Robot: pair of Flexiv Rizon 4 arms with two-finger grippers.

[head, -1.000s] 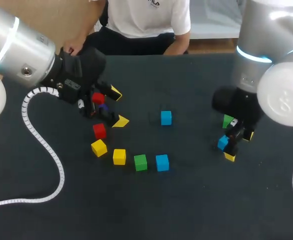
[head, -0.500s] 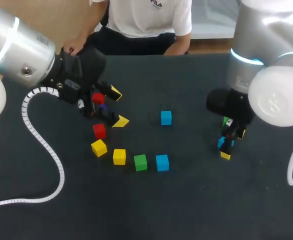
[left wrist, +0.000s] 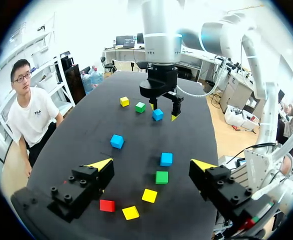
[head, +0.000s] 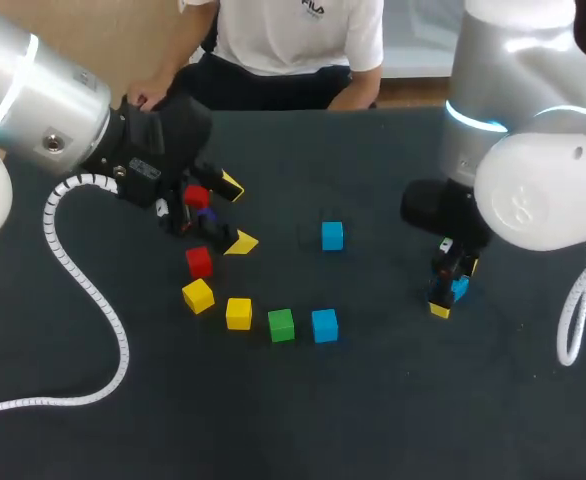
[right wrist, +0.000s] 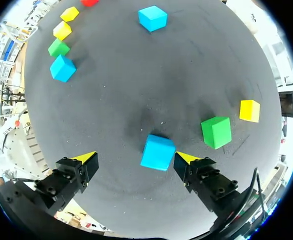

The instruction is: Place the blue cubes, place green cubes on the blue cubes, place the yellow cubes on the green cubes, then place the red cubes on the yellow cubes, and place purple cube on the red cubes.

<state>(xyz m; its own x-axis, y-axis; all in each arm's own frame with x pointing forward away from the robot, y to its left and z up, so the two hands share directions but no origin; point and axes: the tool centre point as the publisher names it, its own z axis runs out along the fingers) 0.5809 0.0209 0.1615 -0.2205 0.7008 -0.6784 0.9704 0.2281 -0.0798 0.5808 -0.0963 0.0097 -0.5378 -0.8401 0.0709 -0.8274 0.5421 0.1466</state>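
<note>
Status: right end effector (right wrist: 135,158) released, straddling blue cube (right wrist: 158,152) on bench (right wrist: 136,75) beside green cube (right wrist: 216,132), apparently lining up a base-layer pick; left end effector (left wrist: 151,163) also released, parked by red cube (left wrist: 106,205).

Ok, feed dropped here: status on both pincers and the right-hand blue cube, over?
Left pincer open, empty, by the red cube. Right pincer open, blue cube between its fingers, not gripped. Green cube close beside.
</note>
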